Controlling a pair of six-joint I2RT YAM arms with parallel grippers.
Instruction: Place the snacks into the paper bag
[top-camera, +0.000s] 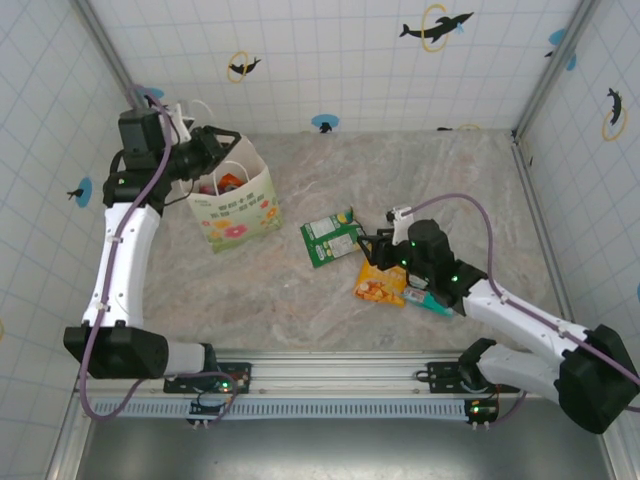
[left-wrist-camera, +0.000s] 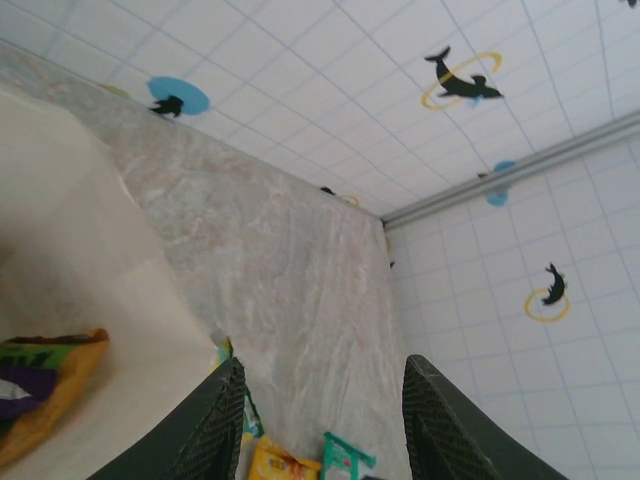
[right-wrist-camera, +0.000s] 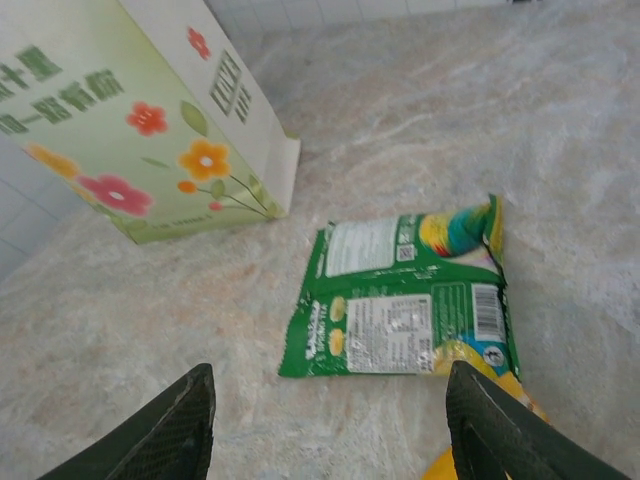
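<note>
The paper bag (top-camera: 240, 208) stands upright at the back left, its flower print facing the front. Inside it lie an orange and a purple snack (left-wrist-camera: 45, 385). My left gripper (top-camera: 205, 150) hangs at the bag's mouth, open, with bare table showing between its fingers (left-wrist-camera: 215, 420). A green snack packet (top-camera: 333, 238) lies flat mid-table. My right gripper (top-camera: 372, 248) hovers just right of it, open and empty (right-wrist-camera: 330, 440), the green packet (right-wrist-camera: 400, 300) ahead of its fingertips. A yellow-orange packet (top-camera: 382, 283) and a teal one (top-camera: 432, 300) lie under the right arm.
Tiled walls with dolphin stickers close in the table at the back and on both sides. A metal rail (top-camera: 330, 375) carrying the arm bases runs along the near edge. Bare marbled table (top-camera: 300, 320) lies between the bag and the rail.
</note>
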